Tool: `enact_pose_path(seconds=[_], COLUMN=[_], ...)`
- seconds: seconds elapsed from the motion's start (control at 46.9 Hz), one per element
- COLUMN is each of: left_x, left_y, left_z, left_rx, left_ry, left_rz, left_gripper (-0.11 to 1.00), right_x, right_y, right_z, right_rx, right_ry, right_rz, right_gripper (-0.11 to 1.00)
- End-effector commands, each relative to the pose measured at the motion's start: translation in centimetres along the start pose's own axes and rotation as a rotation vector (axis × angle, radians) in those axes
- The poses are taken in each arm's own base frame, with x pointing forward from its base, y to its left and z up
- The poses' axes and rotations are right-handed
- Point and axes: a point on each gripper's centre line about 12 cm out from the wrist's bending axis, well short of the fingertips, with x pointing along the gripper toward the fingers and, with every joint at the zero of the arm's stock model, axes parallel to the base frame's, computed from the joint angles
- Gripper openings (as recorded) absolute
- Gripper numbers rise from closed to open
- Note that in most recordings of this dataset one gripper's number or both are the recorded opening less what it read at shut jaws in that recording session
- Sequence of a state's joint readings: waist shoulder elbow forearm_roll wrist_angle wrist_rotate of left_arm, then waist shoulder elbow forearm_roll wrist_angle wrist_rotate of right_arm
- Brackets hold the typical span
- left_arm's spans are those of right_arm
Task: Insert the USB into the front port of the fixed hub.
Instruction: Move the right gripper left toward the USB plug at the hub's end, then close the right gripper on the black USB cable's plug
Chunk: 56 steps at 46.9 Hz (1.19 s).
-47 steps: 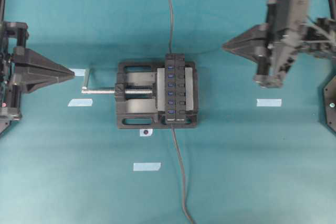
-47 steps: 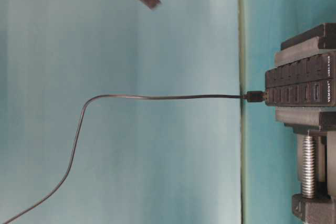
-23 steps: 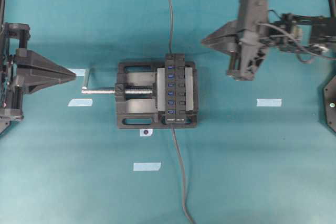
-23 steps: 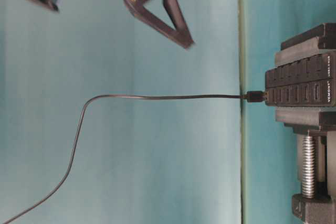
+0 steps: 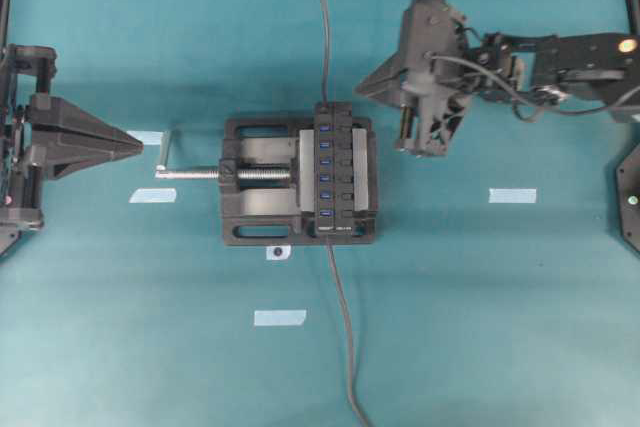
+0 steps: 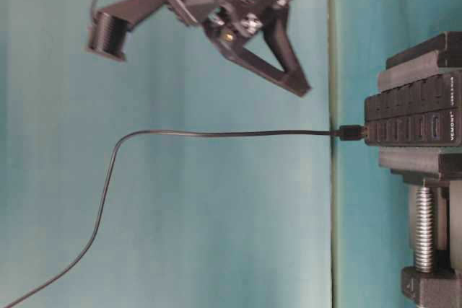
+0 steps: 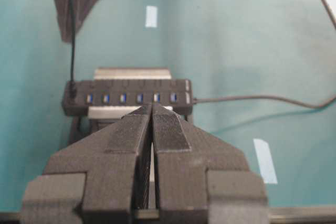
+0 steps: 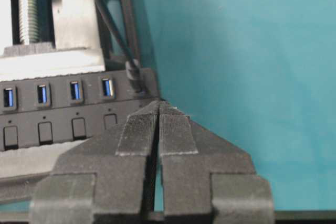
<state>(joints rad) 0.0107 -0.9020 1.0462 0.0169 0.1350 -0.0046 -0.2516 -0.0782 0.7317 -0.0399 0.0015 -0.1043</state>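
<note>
The fixed hub [image 5: 333, 169] is a long black bar with a row of blue ports, clamped in a black vise [image 5: 255, 202]. The USB [image 6: 351, 133] stands plugged into the end port at the hub's far end, and its thin cable [image 5: 322, 27] leads away beyond the hub. My right gripper [image 5: 362, 87] is shut and empty. It hovers higher than the hub, just right of that far end, tips close to the plug [image 8: 134, 77]. My left gripper [image 5: 138, 145] is shut and empty at the left, pointing at the vise screw.
The vise's silver screw and handle [image 5: 190, 173] stick out to the left. The hub's own cable [image 5: 345, 347] runs from its near end to the front edge. Pale tape strips lie on the teal table at right [image 5: 513, 195], front [image 5: 280, 317] and left [image 5: 152, 195].
The right arm has swung left from the right edge toward the hub's far end, gripper shut throughout. The left arm, hub and cables have not moved.
</note>
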Motion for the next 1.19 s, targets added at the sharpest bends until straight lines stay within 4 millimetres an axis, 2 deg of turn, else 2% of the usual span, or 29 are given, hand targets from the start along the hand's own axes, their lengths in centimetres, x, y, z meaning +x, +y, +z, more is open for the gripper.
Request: enact_pose_path(seconds=[0.0, 0.298, 0.852, 1.044, 1.108, 1.172], left_x=[0.1, 0.4, 0.4, 0.3, 0.3, 0.3], left_y=[0.0, 0.0, 0.0, 0.0, 0.0, 0.0], left_z=[0.2, -0.9, -0.6, -0.7, -0.7, -0.6], left_rx=[0.004, 0.004, 0.005, 0.004, 0.004, 0.004], left_ry=[0.002, 0.074, 0.066, 0.066, 0.064, 0.063], left_rz=[0.002, 0.002, 0.001, 0.002, 0.002, 0.002], left_gripper=[0.00, 0.00, 0.00, 0.00, 0.00, 0.00], right_x=[0.1, 0.9, 1.8, 2.0, 2.1, 2.3], right_y=[0.2, 0.7, 0.7, 0.7, 0.6, 0.6], right_z=[1.2, 1.0, 2.0, 2.0, 2.1, 2.4], right_rx=[-0.018, -0.026, -0.021, -0.021, -0.021, -0.020], right_ry=[-0.036, -0.019, -0.020, 0.023, 0.031, 0.029], right_rz=[0.003, 0.016, 0.017, 0.020, 0.021, 0.021], right_gripper=[-0.02, -0.02, -0.01, 0.07, 0.13, 0.24])
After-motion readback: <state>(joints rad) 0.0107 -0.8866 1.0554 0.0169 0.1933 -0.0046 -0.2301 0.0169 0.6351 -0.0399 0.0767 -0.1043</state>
